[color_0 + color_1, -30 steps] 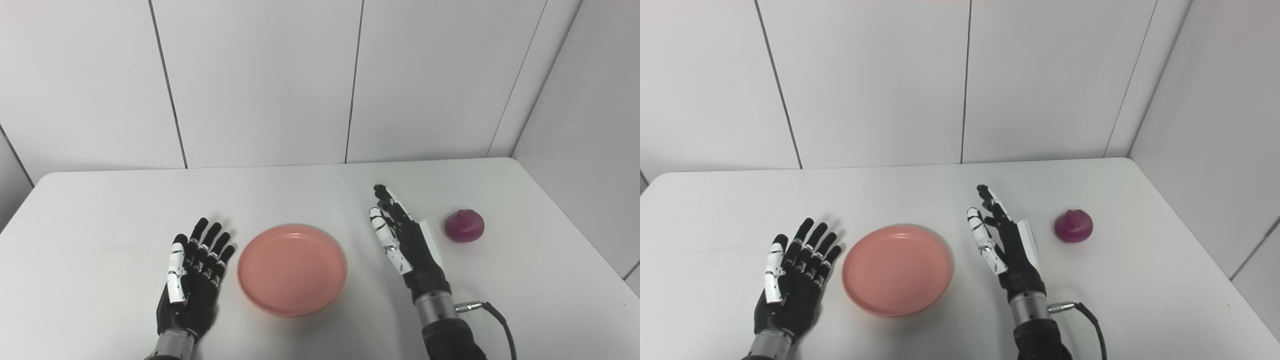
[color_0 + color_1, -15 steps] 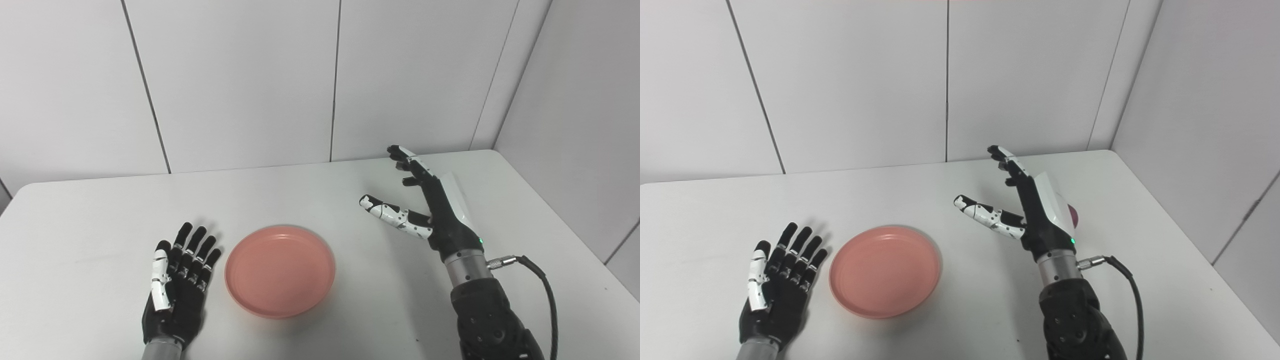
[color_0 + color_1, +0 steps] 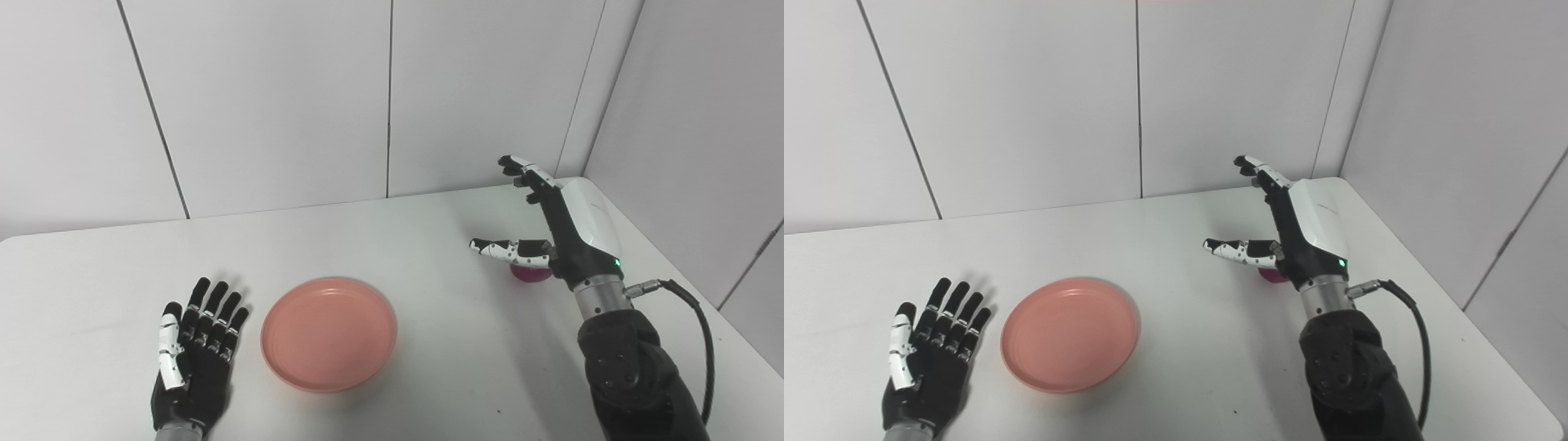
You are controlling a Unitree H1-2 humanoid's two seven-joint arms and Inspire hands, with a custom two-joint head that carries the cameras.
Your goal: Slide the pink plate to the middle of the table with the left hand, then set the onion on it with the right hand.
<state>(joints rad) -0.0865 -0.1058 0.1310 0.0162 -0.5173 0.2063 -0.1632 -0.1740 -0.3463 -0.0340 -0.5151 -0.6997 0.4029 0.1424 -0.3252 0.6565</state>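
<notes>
My right hand (image 3: 566, 226) hung open, fingers spread, above the onion (image 3: 530, 273), which lay mostly hidden beneath my thumb.

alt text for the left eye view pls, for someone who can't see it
The robot's right hand, open with fingers spread, hovers over the purple onion near the table's far right, hiding most of it. The pink plate sits empty mid-table, and the left hand lies open and flat just left of it, not touching.
</notes>
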